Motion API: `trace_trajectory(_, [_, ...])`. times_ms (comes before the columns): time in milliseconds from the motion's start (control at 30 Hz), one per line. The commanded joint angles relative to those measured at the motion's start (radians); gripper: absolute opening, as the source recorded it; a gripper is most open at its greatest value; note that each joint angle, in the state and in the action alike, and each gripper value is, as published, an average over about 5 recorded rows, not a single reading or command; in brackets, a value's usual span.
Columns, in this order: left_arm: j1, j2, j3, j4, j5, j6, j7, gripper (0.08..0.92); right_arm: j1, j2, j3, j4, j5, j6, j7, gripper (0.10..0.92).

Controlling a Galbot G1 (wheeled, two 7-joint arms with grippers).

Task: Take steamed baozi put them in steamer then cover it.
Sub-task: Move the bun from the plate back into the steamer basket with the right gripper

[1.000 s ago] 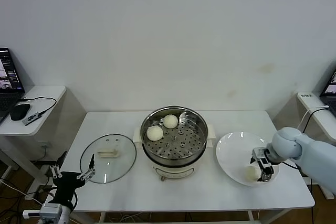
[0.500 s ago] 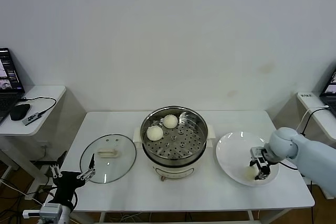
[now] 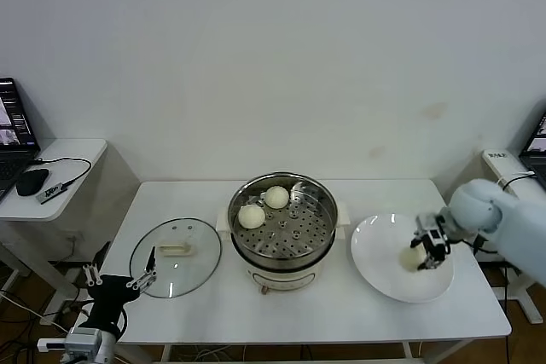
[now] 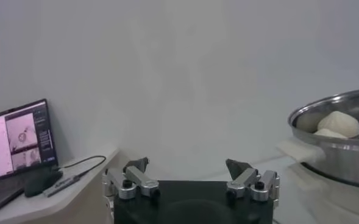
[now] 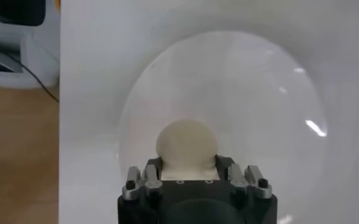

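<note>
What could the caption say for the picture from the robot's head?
Right gripper lifts a pale round bun above the flat white plate.

I find no legible text, label, brand, number or sign on anything in view. The laptop screen [image 4: 16, 141] on the side desk [image 3: 51, 178] shows picture windows only; any lettering there is too small for me to read.
</note>
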Motion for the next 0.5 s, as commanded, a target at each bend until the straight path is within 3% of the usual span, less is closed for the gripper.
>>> trace_trajectory(33, [0.000, 0.002, 0.001, -0.007, 0.001, 0.000, 0.001, 0.823, 0.334, 0.016, -0.119, 0.014, 0.119, -0.003, -0.015, 0.560])
trace_trajectory(500, [0.005, -0.004, -0.008, -0.017, 0.003, -0.001, 0.002, 0.823, 0.619, 0.351, -0.317, 0.011, 0.247, -0.009, 0.041, 0.560])
